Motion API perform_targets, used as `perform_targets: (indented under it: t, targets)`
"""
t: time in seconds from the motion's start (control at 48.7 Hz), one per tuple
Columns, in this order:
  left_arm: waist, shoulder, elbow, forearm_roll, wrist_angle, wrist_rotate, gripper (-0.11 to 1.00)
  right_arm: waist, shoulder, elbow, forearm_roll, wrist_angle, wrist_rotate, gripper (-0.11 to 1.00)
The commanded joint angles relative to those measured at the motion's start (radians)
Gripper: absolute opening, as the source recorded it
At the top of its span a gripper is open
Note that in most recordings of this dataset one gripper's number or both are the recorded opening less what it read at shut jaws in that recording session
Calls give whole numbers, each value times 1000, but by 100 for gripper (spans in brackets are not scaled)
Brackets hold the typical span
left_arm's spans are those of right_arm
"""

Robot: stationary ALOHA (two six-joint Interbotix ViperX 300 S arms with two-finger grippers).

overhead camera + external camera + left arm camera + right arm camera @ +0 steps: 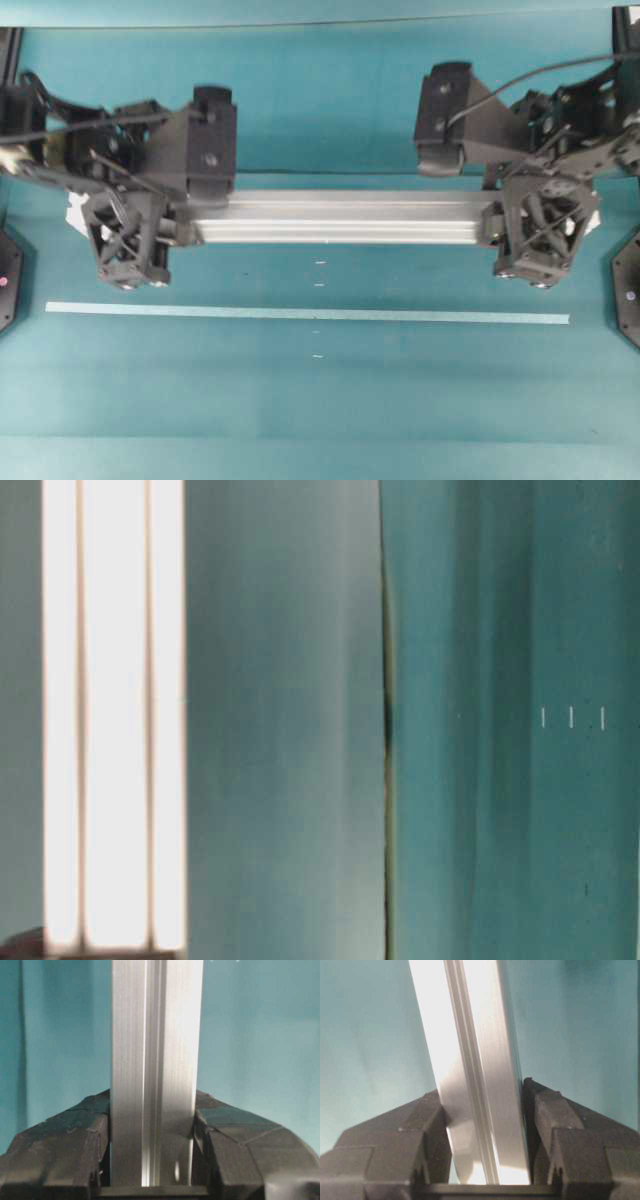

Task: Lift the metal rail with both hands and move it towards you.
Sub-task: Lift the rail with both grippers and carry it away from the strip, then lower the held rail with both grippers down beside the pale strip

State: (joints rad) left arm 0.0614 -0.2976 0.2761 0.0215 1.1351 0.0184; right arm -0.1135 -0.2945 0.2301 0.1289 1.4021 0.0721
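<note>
1. From above, the metal rail (340, 217) is held up in the air, straight across the middle of the teal table (320, 400). One black arm is at each end of it.
2. The left hand (160, 235) is at the rail's left end. The right hand (515, 228) is at its right end.
3. The view from above does not show how the fingers sit on the rail. The two wrist views do.
4. In the left wrist view, the rail (155, 1075) runs straight up the picture between two black fingers (65, 1145). Both fingers press on its sides. So the left hand is closed on the rail.
5. In the right wrist view, the rail (475, 1075) leans a little to the left. Black fingers (570, 1135) touch it on both sides. So the right hand grips the rail too.
6. Only the view from above shows a thin pale tape strip (300, 313). It lies flat on the table, apart from the rail, lower in the picture and lined up with it.
7. Small white marks (319, 264) sit on the table between the rail and the strip.
8. The table-level view is blurry. It shows bright pale stripes (110, 720) on the left and teal on the right, with tiny white marks (571, 717). I cannot tell what the stripes are.
9. The table is teal all over.
</note>
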Motion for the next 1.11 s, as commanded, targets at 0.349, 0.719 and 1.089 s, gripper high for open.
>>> perform_targets:
  t: [0.349, 0.719, 1.089]
  targets:
    - [-18, 8, -284, 5, 259, -6, 31, 28, -3, -209, 6, 184, 130, 40]
    - [-37, 46, -420, 5, 305, -6, 31, 43, 3, -281, -2, 210, 150, 40]
    - [-38, 48, -422, 5, 305, -8, 31, 43, 3, -282, -3, 207, 144, 40]
